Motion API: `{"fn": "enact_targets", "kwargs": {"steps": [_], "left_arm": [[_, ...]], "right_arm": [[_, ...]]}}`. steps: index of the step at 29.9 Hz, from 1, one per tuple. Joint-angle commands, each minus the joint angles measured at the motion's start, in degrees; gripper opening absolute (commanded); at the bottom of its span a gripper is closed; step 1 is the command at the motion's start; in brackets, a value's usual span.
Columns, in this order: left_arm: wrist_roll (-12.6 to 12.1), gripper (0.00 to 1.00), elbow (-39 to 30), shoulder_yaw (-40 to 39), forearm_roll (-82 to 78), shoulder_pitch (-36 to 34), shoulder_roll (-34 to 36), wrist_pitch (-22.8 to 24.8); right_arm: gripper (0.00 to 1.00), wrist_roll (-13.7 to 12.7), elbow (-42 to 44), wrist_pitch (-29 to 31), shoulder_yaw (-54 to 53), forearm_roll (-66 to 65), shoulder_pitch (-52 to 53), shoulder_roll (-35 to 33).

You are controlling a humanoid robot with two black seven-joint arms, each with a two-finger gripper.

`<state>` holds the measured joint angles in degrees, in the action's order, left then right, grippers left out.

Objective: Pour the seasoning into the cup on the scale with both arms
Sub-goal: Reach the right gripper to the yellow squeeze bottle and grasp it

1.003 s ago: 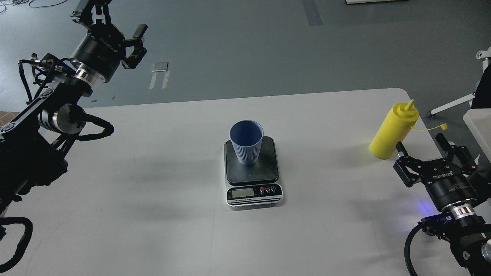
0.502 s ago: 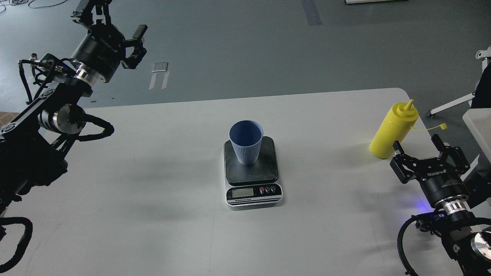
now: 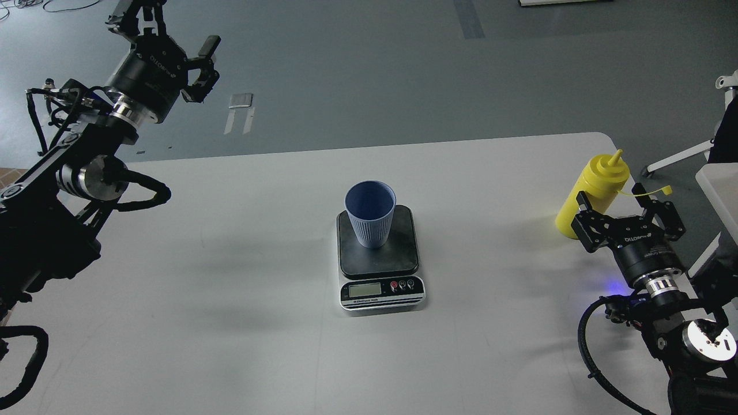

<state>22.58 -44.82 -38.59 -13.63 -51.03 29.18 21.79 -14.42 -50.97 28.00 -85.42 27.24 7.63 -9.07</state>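
A pale blue ribbed cup [image 3: 370,212] stands upright on the dark platform of a small digital scale [image 3: 380,259] at the table's middle. A tall yellow squeeze bottle [image 3: 594,190] with a conical nozzle stands at the table's right edge, its small cap hanging on a tether to the right. My right gripper [image 3: 612,195] is open, its fingers either side of the bottle's lower right, not closed on it. My left gripper [image 3: 164,29] is open and empty, raised high at the far left, beyond the table's back edge.
The white table [image 3: 230,300] ends in a rounded corner just behind the bottle. A white stand's legs [image 3: 686,153] and a pale box edge [image 3: 718,190] lie off the table to the right. Grey floor with tape marks [image 3: 241,109] lies behind.
My right gripper has moved forward and left from the table's right front to the bottle, staying open. The left arm has barely moved. Cup, scale and bottle are unmoved.
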Motion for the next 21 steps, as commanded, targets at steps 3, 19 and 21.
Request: {"fn": "enact_targets", "kwargs": {"steps": [3, 19, 21], "left_arm": [[0.09, 0.97, 0.0, 0.0, -0.17, -0.03, 0.0, 0.0], [0.01, 0.97, 0.0, 0.09, -0.17, 0.14, -0.09, 0.09], [0.01, 0.97, 0.0, 0.09, -0.17, 0.14, -0.09, 0.0]], "right_arm": [[0.96, 0.01, 1.75, 0.0, -0.01, 0.09, 1.25, 0.02], [0.5, 0.01, 1.75, 0.0, 2.01, -0.09, 3.01, 0.54], [0.5, 0.01, 1.84, 0.0, 2.01, -0.09, 2.92, 0.54]]}}
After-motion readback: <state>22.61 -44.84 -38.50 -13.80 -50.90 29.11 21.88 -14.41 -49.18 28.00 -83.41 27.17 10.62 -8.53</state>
